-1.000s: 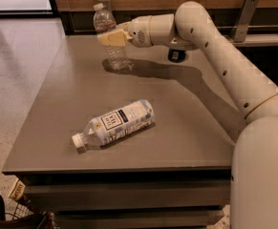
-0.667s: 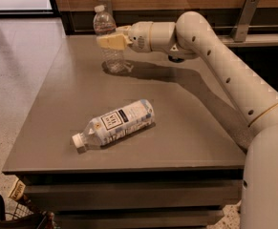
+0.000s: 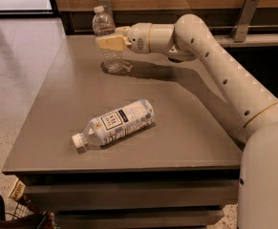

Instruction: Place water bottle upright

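The water bottle, small, clear and ribbed with a white cap, stands at the far left of the grey table, base on the surface and leaning slightly left. My gripper reaches in from the right at the bottle's mid-height. Its cream fingers are closed around the bottle's body. The lower part of the bottle shows below the fingers.
A larger bottle with a white-and-dark label lies on its side near the table's front left. A wooden wall with metal brackets runs behind the table. A wire basket sits on the floor at the lower left.
The arm has shifted a little, its elbow and body moving right in view. The gripper stays on the bottle, which keeps nearly the same place and stance.
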Available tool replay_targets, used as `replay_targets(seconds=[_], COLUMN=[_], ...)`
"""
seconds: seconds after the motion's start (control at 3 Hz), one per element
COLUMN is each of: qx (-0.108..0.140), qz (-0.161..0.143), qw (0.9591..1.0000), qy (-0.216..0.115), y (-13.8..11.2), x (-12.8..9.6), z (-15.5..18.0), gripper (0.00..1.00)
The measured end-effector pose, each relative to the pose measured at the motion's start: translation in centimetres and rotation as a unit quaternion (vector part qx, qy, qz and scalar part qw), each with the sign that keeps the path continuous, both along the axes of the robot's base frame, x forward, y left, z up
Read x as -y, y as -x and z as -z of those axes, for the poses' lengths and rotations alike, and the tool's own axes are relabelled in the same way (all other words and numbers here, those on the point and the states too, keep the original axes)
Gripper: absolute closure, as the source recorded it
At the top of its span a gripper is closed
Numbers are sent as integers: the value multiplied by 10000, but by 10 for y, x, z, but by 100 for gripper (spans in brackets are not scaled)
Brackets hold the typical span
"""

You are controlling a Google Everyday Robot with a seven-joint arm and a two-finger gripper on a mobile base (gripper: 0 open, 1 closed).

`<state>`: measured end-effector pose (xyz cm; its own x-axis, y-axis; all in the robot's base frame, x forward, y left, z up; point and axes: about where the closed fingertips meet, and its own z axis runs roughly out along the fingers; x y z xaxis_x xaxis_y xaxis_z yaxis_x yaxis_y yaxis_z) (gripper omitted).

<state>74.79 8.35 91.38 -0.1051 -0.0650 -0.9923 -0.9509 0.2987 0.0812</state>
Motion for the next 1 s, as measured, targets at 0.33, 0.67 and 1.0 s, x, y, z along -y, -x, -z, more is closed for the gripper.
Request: replay_targets(seconds=[0.33,0.67,1.0], qx=[167,348,510], qz=[-138,-167,-80], qw=[9997,9992,9986], qy=[-114,-139,-101], y=[0,6,14], x=[-1,4,14], z=[2,-3,-11], gripper=[100,100,100])
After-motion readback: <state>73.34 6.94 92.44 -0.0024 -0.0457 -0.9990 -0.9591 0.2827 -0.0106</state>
